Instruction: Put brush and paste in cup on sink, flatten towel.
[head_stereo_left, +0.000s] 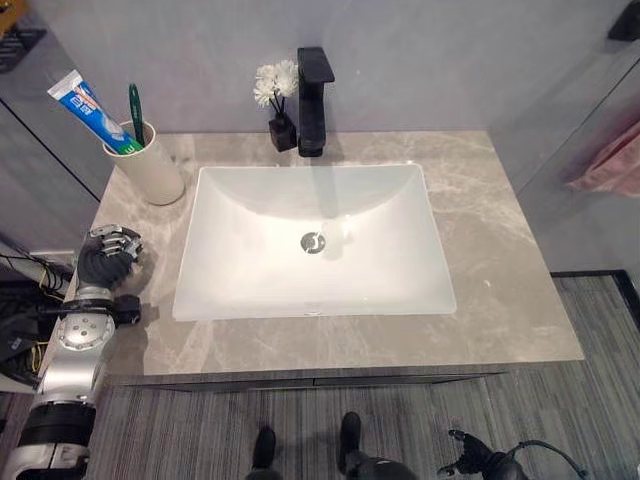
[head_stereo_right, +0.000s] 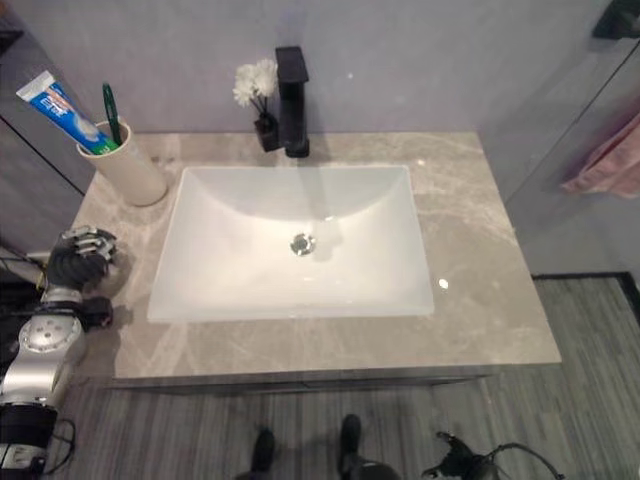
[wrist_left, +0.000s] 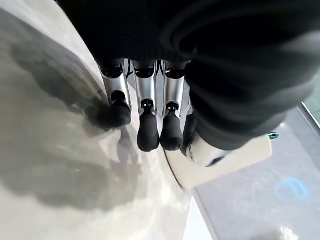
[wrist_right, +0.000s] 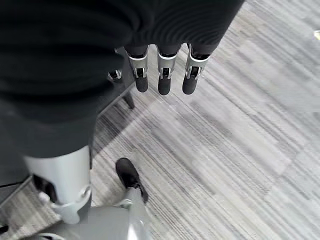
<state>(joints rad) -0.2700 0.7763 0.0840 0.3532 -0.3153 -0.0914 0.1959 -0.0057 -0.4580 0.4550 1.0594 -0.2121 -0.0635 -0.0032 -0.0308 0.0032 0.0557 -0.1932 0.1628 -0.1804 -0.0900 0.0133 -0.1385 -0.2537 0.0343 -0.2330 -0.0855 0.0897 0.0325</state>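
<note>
brush (head_stereo_left: 136, 103) and paste (head_stereo_left: 92, 111) in cup (head_stereo_left: 150, 165), left of sink (head_stereo_left: 314, 240)

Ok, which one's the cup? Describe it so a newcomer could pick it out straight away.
Start at the white sink basin set in the grey marble counter. At the counter's back left corner stands the cream cup, the one thing holding a blue-and-white toothpaste tube and a green toothbrush.

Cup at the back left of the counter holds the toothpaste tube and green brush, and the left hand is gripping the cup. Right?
Not quite. The cup does hold the toothpaste tube and green brush, but the left hand is not gripping it. In the left eye view the hand sits apart from it, over the counter's left side, nearer the robot, holding nothing.
</note>
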